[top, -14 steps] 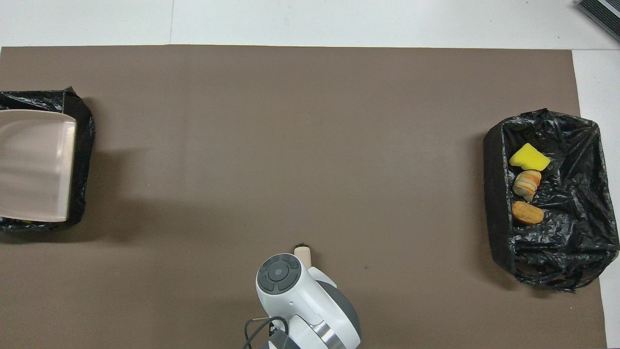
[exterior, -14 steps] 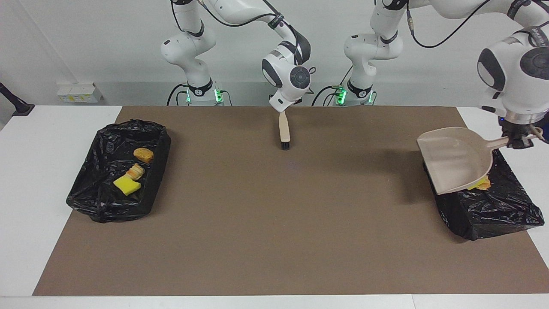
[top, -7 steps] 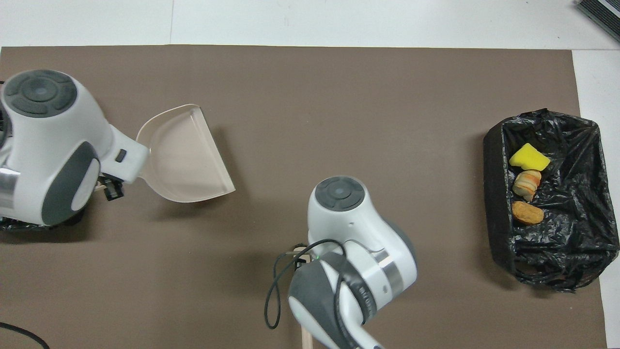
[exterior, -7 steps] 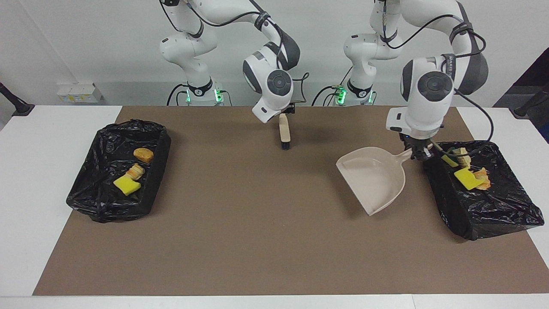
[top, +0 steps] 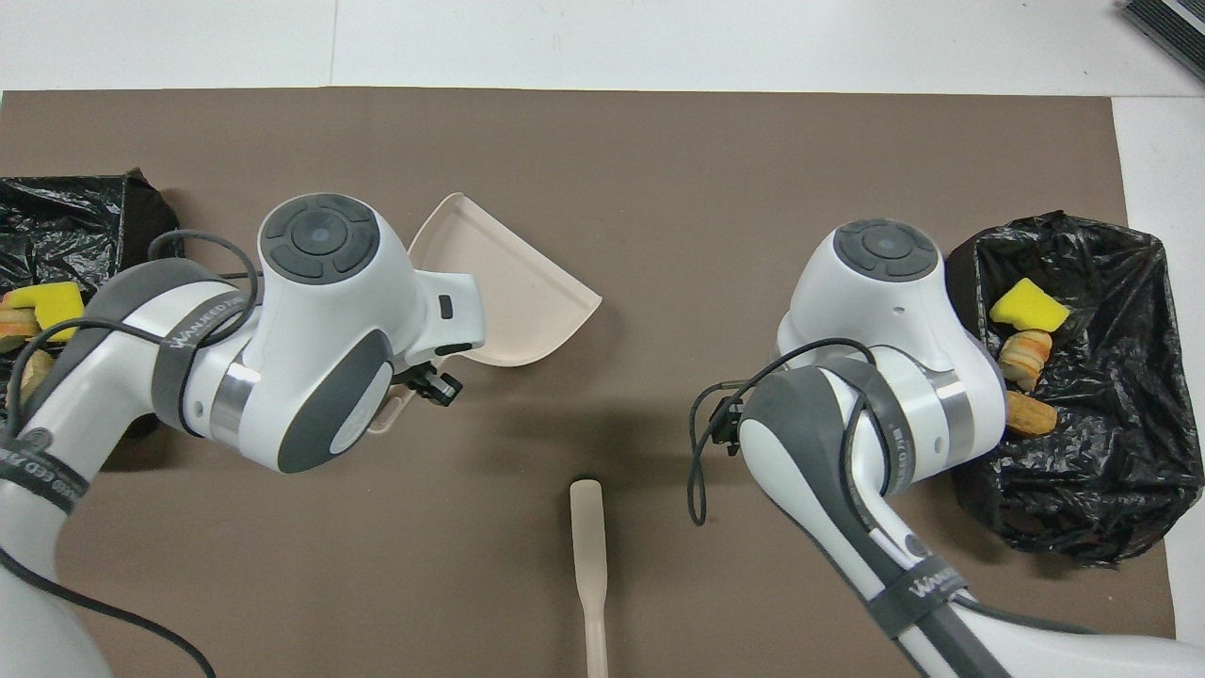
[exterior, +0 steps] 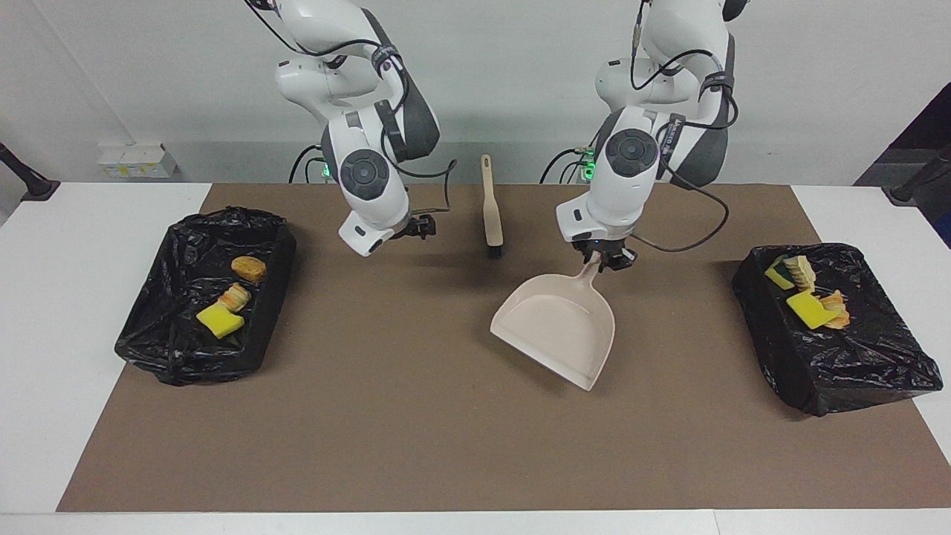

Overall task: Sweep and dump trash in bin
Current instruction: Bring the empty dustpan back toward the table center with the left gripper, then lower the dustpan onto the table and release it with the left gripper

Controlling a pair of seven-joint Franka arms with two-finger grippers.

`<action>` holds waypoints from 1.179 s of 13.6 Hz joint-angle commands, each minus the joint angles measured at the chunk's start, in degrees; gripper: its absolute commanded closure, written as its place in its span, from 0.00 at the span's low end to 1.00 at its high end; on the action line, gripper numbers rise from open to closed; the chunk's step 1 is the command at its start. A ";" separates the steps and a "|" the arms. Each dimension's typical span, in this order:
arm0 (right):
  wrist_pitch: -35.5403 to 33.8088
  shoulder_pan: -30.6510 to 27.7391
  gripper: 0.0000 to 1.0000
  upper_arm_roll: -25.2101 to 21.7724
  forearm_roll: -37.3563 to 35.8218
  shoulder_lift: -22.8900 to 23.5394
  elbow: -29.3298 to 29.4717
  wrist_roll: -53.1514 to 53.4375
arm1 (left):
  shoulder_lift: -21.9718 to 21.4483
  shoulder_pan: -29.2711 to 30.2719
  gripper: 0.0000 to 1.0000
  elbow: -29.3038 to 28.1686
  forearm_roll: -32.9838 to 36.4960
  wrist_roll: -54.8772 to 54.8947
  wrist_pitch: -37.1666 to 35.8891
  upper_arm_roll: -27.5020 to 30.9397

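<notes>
A white desk (exterior: 74, 312) carried a brown mat (exterior: 446, 446), with both arm bases standing before a plain pale wall. Nearest the robots, one brush (exterior: 491, 215) lay flat on the mat between the two arms, its long axis running straight away from them, handle toward the robots and bristles at the end farther out. The right jaws hung wide open and empty over the mat just beside that brush, toward the right arm's end, so the right arm looked the nearer one if the brush was wanted again. A little farther out, the left jaws were closed on the handle of the one dustpan (exterior: 557, 331), which held nothing; its handle pointed back toward the robots and its mouth away, and whether it rested on the mat could not be told. Two black-lined bins sat at the ends of the mat. The bin (exterior: 160, 349) at the right arm's end held three scraps (exterior: 235, 297), one yellow and two tan. The bin (exterior: 869, 371) at the left arm's end held four scraps (exterior: 811, 308). That made seven pieces of trash, all binned, with none on the mat; the sweeping seemed finished.
</notes>
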 commanded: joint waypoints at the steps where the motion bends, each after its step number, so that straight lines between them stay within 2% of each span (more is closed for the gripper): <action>1: -1.24 -5.51 0.00 0.78 -1.50 0.36 2.55 -8.74 | 3.51 -0.63 1.00 2.19 -1.32 -11.11 3.08 -3.11; 4: -1.42 -11.40 0.00 0.77 -4.56 0.36 4.83 -19.02 | 7.56 -2.04 1.00 4.23 -1.06 -24.55 6.41 -5.75; 8: -2.82 -13.53 0.00 0.69 -7.38 0.10 9.92 -21.25 | 10.02 -3.53 1.00 5.72 -3.94 -36.51 10.89 -6.38; 11: -2.83 -13.61 0.00 0.43 -9.05 -0.34 13.62 -21.07 | 12.04 -6.51 1.00 5.81 -3.69 -38.30 12.05 -6.20; 14: -2.65 -14.93 0.00 -1.24 -10.73 -1.31 16.43 -21.07 | 12.93 -6.70 1.00 8.26 -2.64 -38.22 10.73 -6.20; 15: -2.65 -15.46 0.00 -1.60 -10.73 -1.66 17.31 -20.99 | 12.67 -6.70 0.74 8.27 -2.46 -38.04 10.12 -6.20; 16: -2.39 -16.16 0.00 -2.47 -10.64 -1.66 17.41 -20.90 | 12.14 -6.52 0.42 8.27 -2.46 -37.69 8.55 -6.11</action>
